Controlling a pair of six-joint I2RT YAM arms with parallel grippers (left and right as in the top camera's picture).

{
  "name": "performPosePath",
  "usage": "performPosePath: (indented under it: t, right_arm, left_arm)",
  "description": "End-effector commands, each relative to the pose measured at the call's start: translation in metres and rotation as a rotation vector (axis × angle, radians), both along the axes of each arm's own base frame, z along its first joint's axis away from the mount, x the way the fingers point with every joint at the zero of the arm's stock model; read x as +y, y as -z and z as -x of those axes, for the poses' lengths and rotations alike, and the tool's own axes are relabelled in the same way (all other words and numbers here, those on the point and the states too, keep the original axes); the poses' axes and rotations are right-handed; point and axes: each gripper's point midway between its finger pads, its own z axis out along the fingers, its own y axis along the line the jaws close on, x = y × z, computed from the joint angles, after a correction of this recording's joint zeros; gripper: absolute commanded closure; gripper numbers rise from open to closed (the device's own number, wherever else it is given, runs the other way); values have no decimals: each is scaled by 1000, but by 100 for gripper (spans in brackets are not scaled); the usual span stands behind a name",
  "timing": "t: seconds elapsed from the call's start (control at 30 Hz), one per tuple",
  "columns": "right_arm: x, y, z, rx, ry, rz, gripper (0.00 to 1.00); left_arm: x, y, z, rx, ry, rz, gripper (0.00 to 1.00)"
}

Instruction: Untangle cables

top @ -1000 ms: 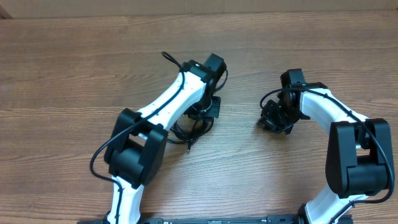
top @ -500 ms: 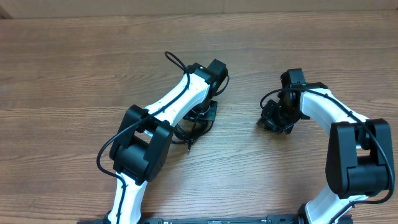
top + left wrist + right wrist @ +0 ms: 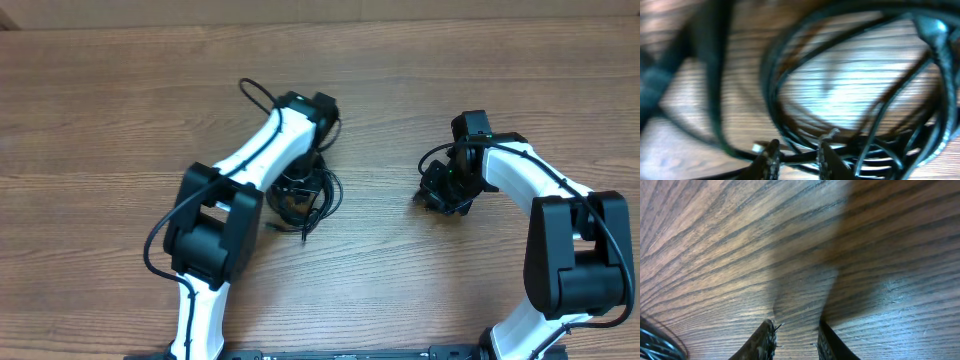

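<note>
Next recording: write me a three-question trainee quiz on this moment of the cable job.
1. True or false: the cables are stretched out in one straight line.
2. What shows between the jaws of the right tool? A) a plug B) bare table C) a cable loop
3. Which tool is over the cables?
Key: 1 false, they lie in bundled loops; 2 B; 3 the left tool.
</note>
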Motion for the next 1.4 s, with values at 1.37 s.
performPosePath:
  t: [1.37]
  right_arm:
    - [-3, -8, -8, -48, -28, 21, 69]
  left_arm:
    - [80, -112, 18, -246, -499, 173, 50]
